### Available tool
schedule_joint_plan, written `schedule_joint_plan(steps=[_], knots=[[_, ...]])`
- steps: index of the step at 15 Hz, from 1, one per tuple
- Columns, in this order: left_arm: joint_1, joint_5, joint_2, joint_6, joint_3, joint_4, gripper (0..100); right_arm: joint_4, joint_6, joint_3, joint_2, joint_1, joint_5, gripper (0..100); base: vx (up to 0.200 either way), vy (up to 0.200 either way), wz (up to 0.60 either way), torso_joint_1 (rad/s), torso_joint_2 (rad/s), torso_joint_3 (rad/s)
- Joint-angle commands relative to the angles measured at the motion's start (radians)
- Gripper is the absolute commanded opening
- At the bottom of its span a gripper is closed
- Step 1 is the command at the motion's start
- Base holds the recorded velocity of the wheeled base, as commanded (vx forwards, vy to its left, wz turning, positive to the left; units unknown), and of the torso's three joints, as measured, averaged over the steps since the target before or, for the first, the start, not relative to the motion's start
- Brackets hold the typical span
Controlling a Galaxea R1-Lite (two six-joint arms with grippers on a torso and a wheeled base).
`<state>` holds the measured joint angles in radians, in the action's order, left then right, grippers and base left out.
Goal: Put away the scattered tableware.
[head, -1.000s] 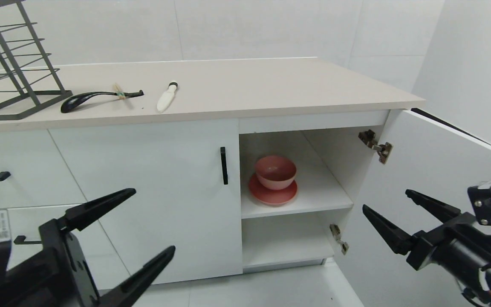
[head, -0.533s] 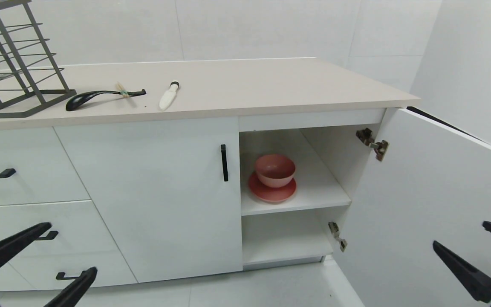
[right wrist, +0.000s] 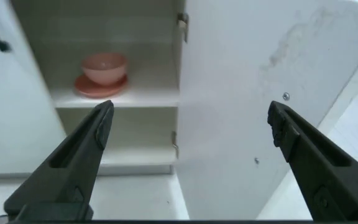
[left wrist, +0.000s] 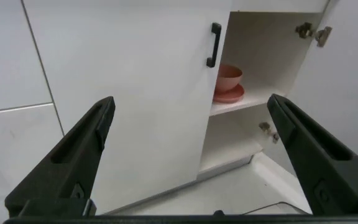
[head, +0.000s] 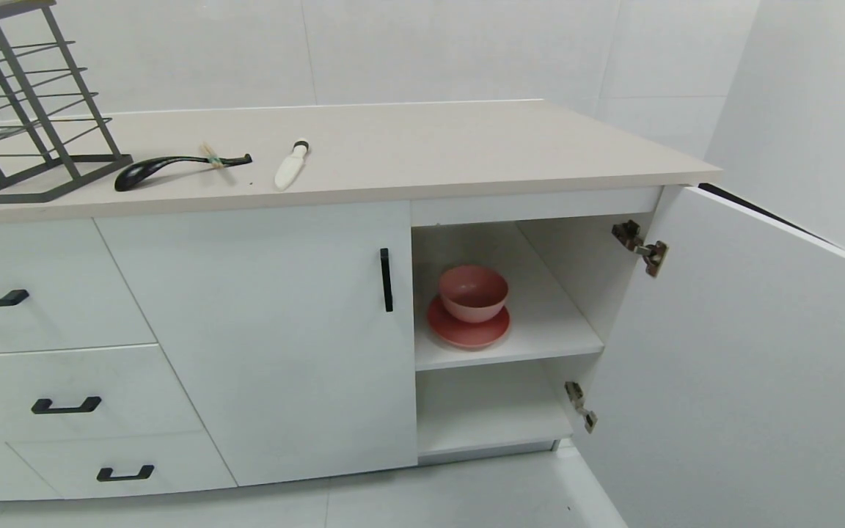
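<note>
The head camera is up high and stands back. It looks forward and down on the tabletop [head: 466, 147] and the front of the cupboard [head: 261, 330] under it. The left wrist camera sits low. It looks out between the fingers of the left claw [left wrist: 190, 102] at the cupboard from its closed side. The right wrist camera is low too. It looks past the right claw [right wrist: 190, 107] and faces the open door [right wrist: 260, 93] from a bit closer. All three see the bowl [head: 473, 293] on its shelf [head: 554, 337].

The beige bench [head: 430, 147] carries a dark wire rack [head: 26, 110]. Just beside the rack lies a black spoon [head: 166, 167], and beyond the spoon a white-handled utensil [head: 289, 167].
</note>
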<state>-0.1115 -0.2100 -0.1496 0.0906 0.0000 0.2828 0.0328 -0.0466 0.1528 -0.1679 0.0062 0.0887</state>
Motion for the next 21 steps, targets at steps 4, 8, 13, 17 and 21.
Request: schedule_joint_plan(steps=[4, 8, 13, 17, 21], knots=[[0.026, 0.021, 0.054, -0.088, 0.0, -0.119, 100, -0.017, 0.002, -0.153, 0.108, -0.035, -0.018, 100, 0.0, 0.0, 0.0, 0.0, 0.0, 0.0], [0.122, 0.173, 0.114, -0.166, 0.0, -0.238, 100, -0.04, 0.065, -0.15, 0.168, -0.008, -0.052, 100, 0.0, 0.0, 0.0, 0.0, 0.0, 0.0], [0.113, 0.173, 0.15, -0.115, 0.0, -0.284, 100, -0.039, 0.06, -0.15, 0.168, -0.008, -0.053, 100, -0.04, 0.0, 0.0, 0.0, 0.0, 0.002], [0.111, 0.175, 0.15, -0.112, 0.0, -0.284, 100, -0.039, 0.06, -0.15, 0.168, -0.008, -0.052, 100, -0.2, 0.0, 0.0, 0.006, 0.01, 0.002], [0.111, 0.176, 0.15, -0.109, 0.0, -0.286, 100, -0.039, 0.059, -0.15, 0.168, -0.008, -0.052, 0, -0.15, -0.15, 0.0, 0.001, 0.0, 0.004]])
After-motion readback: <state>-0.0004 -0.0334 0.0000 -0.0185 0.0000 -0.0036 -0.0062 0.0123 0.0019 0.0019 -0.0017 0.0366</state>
